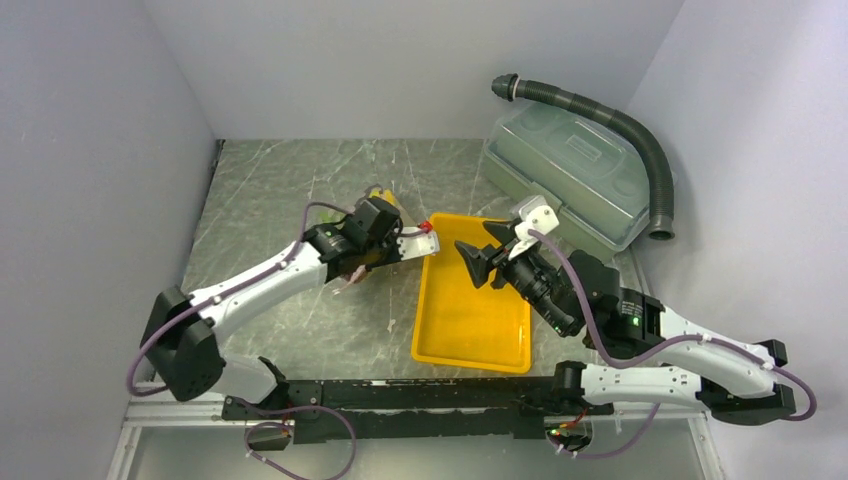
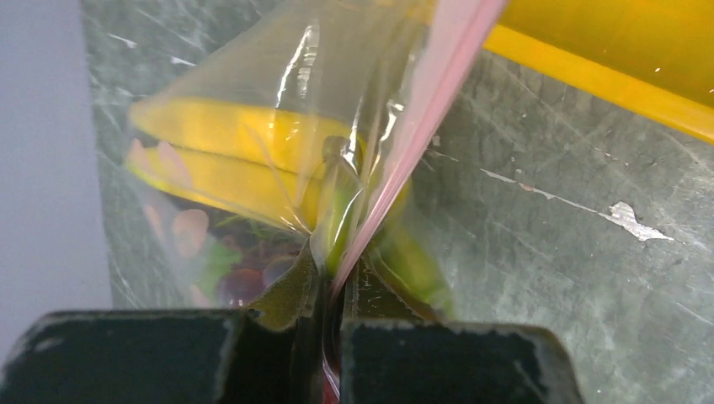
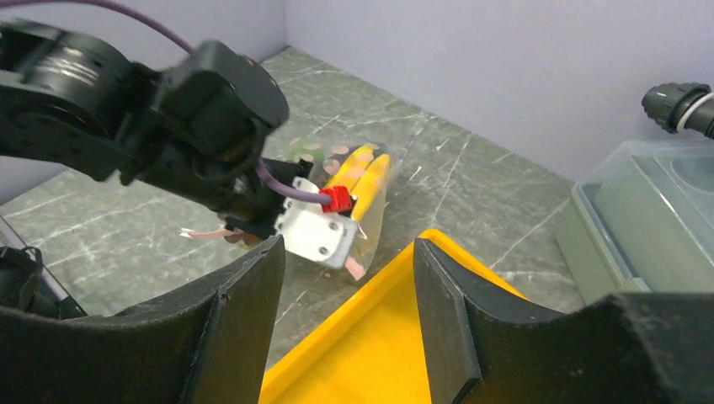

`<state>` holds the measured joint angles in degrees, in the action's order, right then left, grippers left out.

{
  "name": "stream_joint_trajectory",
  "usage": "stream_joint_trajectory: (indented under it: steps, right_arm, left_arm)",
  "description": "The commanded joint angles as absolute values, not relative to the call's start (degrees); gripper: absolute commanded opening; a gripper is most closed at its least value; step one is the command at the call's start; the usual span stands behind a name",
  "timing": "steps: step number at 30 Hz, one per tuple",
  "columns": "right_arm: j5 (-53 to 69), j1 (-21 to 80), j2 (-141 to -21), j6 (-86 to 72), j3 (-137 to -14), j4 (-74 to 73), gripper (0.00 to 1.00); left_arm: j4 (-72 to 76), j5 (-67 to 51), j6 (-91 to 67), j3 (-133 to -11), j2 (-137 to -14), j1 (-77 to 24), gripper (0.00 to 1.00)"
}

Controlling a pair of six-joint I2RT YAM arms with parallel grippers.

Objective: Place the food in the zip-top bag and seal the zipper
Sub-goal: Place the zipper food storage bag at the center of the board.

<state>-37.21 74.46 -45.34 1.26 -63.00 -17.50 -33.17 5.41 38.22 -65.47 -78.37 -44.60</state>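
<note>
The zip-top bag (image 2: 278,101) lies on the table left of the yellow tray, with food inside it: yellow bananas (image 2: 227,151), dark grapes (image 2: 244,284) and green pieces. My left gripper (image 2: 333,295) is shut on the pink zipper (image 2: 421,109), which runs up from between its fingers. From above, the left gripper (image 1: 385,240) covers most of the bag (image 1: 382,194). My right gripper (image 1: 475,262) hangs open over the tray's far end with nothing between its fingers. The right wrist view shows the right gripper (image 3: 347,248) facing the bag (image 3: 370,181) and the left arm's wrist.
The yellow tray (image 1: 470,330) sits between the arms, and nothing shows in it. A translucent grey-green lidded box (image 1: 570,170) stands at the back right with a dark corrugated hose (image 1: 640,130) curving over it. Walls close in the table on three sides.
</note>
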Motion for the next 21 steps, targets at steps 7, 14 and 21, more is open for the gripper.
stream_joint_trajectory:
  steps: [7,14,21]
  right_arm:
    - [-37.2,74.0,-42.4,-1.3,-60.0,-17.1,0.67]
    - [-37.5,73.6,-43.5,-0.5,-58.6,-16.0,0.73]
    - [-36.6,72.0,-45.8,-0.9,-57.8,-16.2,0.76]
  left_arm:
    - [-25.5,10.5,31.5,-58.9,-79.3,-47.0,0.07]
    - [-26.9,9.2,23.1,-55.9,-74.0,-50.7,0.47]
    - [-27.3,5.9,16.1,-53.2,-65.6,-52.2,0.85]
